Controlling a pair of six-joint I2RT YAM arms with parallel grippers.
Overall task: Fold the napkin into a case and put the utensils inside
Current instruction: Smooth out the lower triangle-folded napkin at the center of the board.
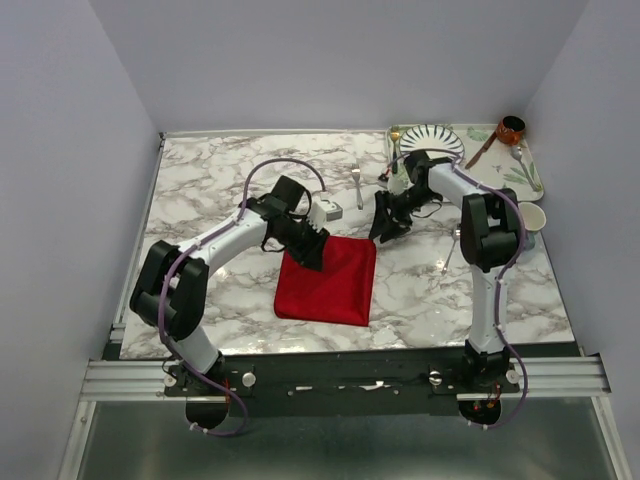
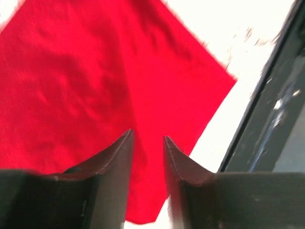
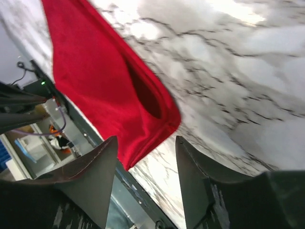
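The deep-red napkin (image 1: 328, 282) lies folded into a rough square on the marble table (image 1: 220, 190). In the right wrist view its layers (image 3: 95, 81) gape at one corner. My left gripper (image 1: 312, 258) hovers over the napkin's far left corner. Its jaws (image 2: 147, 138) are slightly apart with only red cloth (image 2: 95, 86) below them. My right gripper (image 1: 380, 232) hangs just beyond the far right corner, open and holding nothing (image 3: 146, 139). A silver fork (image 1: 357, 183) lies behind the napkin. Another slim silver utensil (image 1: 446, 262) lies by the right arm.
A tray (image 1: 535, 175) at the back right holds a patterned plate (image 1: 432, 138), a brown bowl (image 1: 511, 128) and a wooden utensil (image 1: 482, 150). A pale cup (image 1: 533, 217) stands at the right edge. A small white block (image 1: 330, 211) sits beside the left wrist.
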